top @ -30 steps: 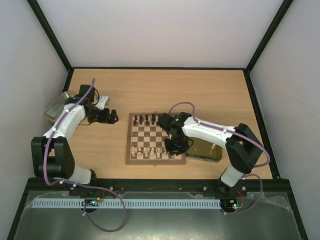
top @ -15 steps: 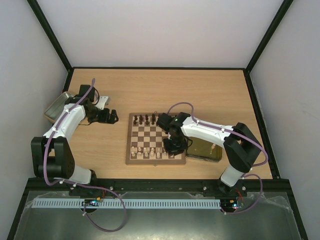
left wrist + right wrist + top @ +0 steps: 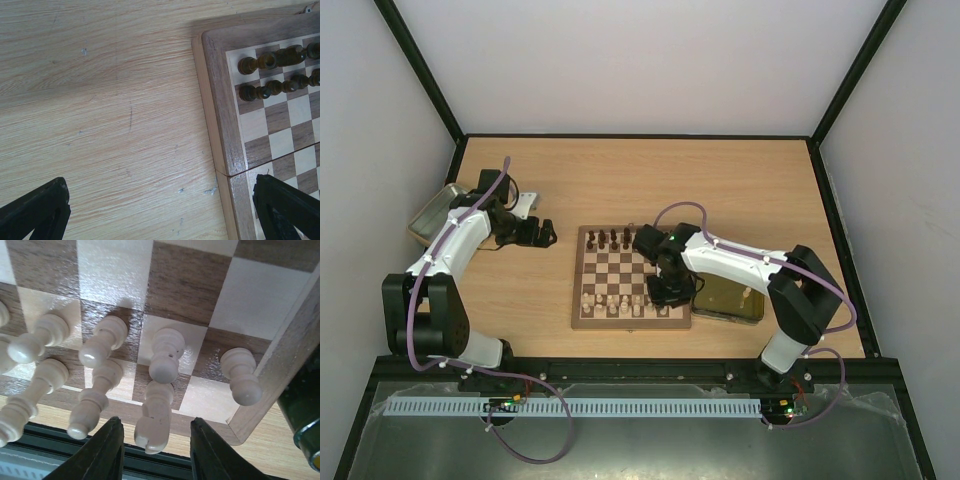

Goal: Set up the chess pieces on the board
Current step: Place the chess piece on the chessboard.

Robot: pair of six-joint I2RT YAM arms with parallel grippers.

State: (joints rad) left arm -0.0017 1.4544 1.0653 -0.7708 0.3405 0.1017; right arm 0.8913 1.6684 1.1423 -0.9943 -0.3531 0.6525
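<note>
The board [image 3: 620, 268] lies mid-table, with dark chess pieces [image 3: 610, 240] along its far rows and cream chess pieces [image 3: 615, 305] along its near rows. My right gripper [image 3: 665, 292] hangs over the near right corner. In the right wrist view its jaws [image 3: 157, 450] stand open around a cream piece [image 3: 156, 424] upright on the back row, with a gap on each side. Cream pawns [image 3: 167, 352] stand ahead of it. My left gripper [image 3: 535, 232] is wide open over bare table left of the board [image 3: 225, 100], holding nothing; dark pieces [image 3: 265, 62] show at its corner.
A metal tray [image 3: 430, 210] sits at the far left edge behind the left arm. A dark green tray [image 3: 730, 298] lies just right of the board, one cream piece [image 3: 747, 293] in it; its rim [image 3: 305, 405] shows beside the board's corner.
The right gripper's jaws have widened and let go of the cream piece, which now stands on the near row. The left arm has not moved.
</note>
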